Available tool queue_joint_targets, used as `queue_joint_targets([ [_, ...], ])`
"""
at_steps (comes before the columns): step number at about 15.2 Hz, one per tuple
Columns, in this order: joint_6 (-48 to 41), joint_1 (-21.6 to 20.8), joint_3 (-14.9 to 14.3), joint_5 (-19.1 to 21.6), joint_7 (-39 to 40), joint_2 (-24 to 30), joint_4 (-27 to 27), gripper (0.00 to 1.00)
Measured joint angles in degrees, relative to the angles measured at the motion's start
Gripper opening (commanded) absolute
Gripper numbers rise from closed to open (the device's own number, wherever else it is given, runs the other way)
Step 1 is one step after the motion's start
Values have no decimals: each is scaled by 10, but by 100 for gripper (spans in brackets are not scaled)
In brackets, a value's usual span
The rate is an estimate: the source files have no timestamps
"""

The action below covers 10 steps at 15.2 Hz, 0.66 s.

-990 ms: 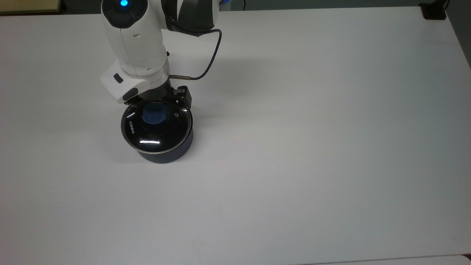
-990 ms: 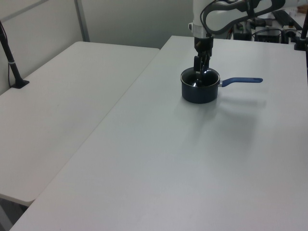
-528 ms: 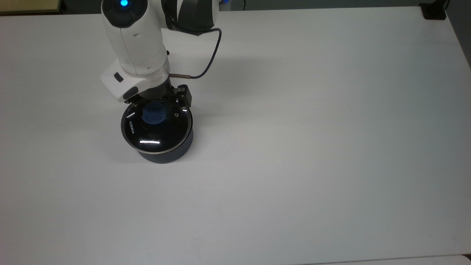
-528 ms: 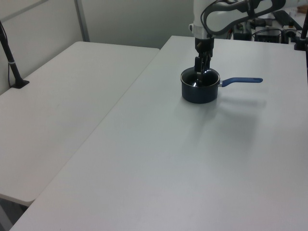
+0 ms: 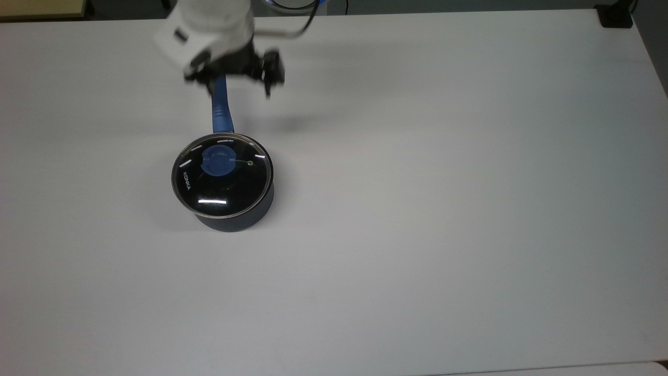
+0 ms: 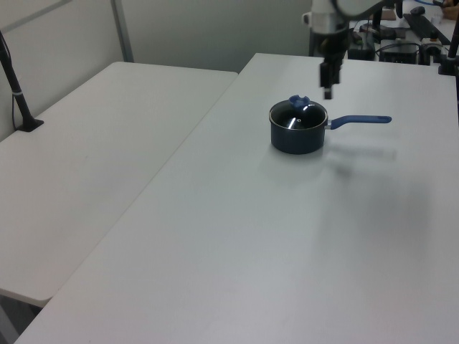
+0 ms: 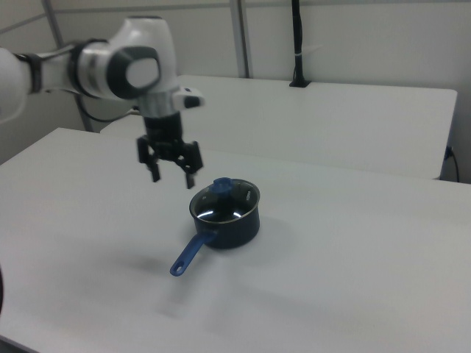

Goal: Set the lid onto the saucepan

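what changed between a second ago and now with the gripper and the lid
The gripper was down at the lid's knob a second ago; it has let go, lifted clear and drawn back toward the top view's upper edge, over the saucepan's handle, fingers open and empty. The lid sits where it was on the saucepan, which has not shifted on the table.

A white table [image 5: 443,209] and a second white table [image 6: 93,150] (a black post [image 6: 14,79] stands there).
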State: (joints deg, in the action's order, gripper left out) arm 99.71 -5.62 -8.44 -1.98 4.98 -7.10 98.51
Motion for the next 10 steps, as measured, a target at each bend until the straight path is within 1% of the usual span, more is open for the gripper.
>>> queue_joint_targets([
  [2, -33, -1, 13, -15, 0, 40, 12, 100],
  [4, -36, 0, 18, -24, 0, 60, 20, 100],
  [10, -36, 8, 18, -27, 0, 62, 25, 100],
])
